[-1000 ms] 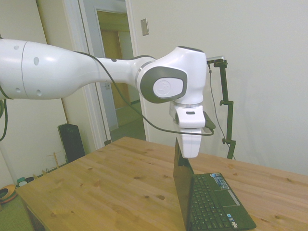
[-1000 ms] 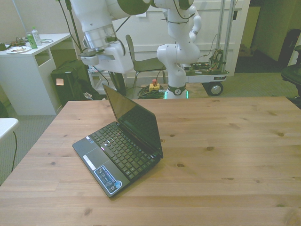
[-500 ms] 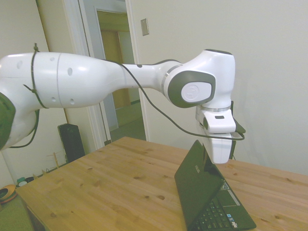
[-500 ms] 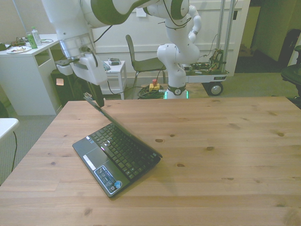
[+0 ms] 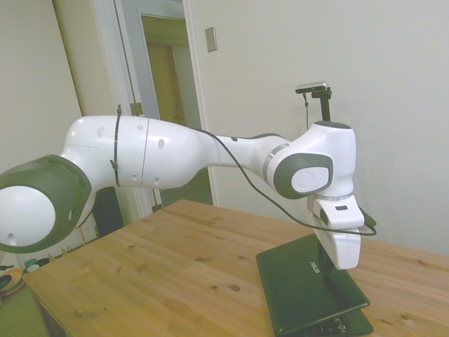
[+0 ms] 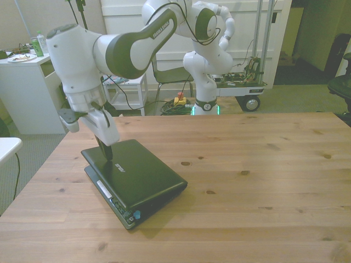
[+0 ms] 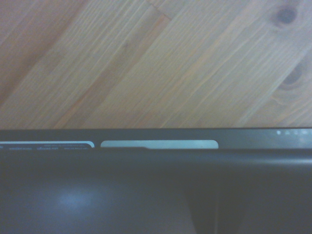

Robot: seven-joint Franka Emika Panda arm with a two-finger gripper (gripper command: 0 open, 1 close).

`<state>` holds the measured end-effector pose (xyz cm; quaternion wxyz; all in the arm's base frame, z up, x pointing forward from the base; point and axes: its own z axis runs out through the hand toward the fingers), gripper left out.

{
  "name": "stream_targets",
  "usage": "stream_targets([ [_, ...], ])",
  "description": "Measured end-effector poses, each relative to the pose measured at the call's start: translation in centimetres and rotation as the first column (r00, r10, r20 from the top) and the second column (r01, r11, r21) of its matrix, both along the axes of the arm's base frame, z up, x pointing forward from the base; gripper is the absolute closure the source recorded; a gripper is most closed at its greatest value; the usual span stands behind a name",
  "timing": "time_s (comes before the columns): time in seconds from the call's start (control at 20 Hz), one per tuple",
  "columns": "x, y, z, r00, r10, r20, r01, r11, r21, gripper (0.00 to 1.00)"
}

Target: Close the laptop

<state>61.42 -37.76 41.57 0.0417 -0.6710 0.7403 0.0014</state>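
The black laptop [image 6: 140, 176] lies on the wooden table [image 6: 263, 164] toward the front view's left, its thin dark lid with a small silver logo [image 6: 118, 170] folded down almost flat. Only a narrow strip of the base with a sticker [image 6: 135, 215] shows at the near edge. My gripper [image 6: 107, 153] points down onto the lid near its free edge, and its dark fingers look pressed together with nothing between them. From the side, the lid [image 5: 302, 281] sits low under the white hand [image 5: 340, 242]. The wrist view shows the laptop's dark edge [image 7: 156, 185] against wood.
The table stretches bare to the front view's right of the laptop. Behind the table stand a second white robot on a wheeled cart [image 6: 211, 60], a chair [image 6: 164, 74] and a white desk [image 6: 33, 76]. A doorway [image 5: 168, 91] is behind the arm.
The lid went from upright, through a steep slant, down to nearly flat over the keyboard. My gripper followed it down and toward the laptop's free edge, the arm stretching lower over the table.
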Motion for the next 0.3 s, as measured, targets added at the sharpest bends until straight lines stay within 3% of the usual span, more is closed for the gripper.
stream_targets([
  [0.15, 1.2, 1.3, -1.3, 1.0, 0.022, -0.001, -0.022, 1.0, -0.007, 1.0],
  [0.3, 1.3, 3.8, 2.5, 0.996, 0.081, 0.045, -0.08, 0.997, -0.017, 1.0],
])
